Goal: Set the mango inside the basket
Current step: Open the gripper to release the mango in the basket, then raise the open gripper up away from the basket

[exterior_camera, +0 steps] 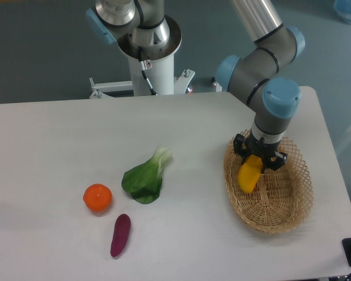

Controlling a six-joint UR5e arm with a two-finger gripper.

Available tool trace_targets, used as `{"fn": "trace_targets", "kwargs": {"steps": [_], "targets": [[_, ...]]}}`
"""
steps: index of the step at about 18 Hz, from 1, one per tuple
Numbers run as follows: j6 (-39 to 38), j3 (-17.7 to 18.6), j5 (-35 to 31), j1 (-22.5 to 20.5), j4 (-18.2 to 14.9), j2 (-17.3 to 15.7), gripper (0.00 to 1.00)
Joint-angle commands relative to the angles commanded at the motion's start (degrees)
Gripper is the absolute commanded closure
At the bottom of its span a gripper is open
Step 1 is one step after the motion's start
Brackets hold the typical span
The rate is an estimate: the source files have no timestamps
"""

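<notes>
The mango [248, 175] is a smooth yellow-orange oval, hanging tilted from my gripper [259, 159] over the left part of the basket [281, 213]. The gripper's black fingers are shut on the mango's upper end. The basket is an oval tan wicker one on the right side of the table. The mango's lower end is at or just above the basket's floor; I cannot tell whether it touches.
A round orange fruit [97, 197], a purple eggplant-like vegetable [120, 235] and a green bok choy [146, 177] lie on the white table left of centre. The robot's base [149, 52] stands at the table's back edge.
</notes>
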State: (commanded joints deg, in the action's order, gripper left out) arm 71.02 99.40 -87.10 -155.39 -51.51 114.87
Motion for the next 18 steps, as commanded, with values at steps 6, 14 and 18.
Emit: {"fn": "trace_targets", "kwargs": {"steps": [6,14,18], "targets": [[0.09,-0.26,0.09,0.0,1.15,-0.26,0.0],[0.18,-4.48,0.62,-1.32,-2.36,-2.1,0.0],[2.71,-5.8,0.35,-1.49,-4.12,-3.16,0.0]]}}
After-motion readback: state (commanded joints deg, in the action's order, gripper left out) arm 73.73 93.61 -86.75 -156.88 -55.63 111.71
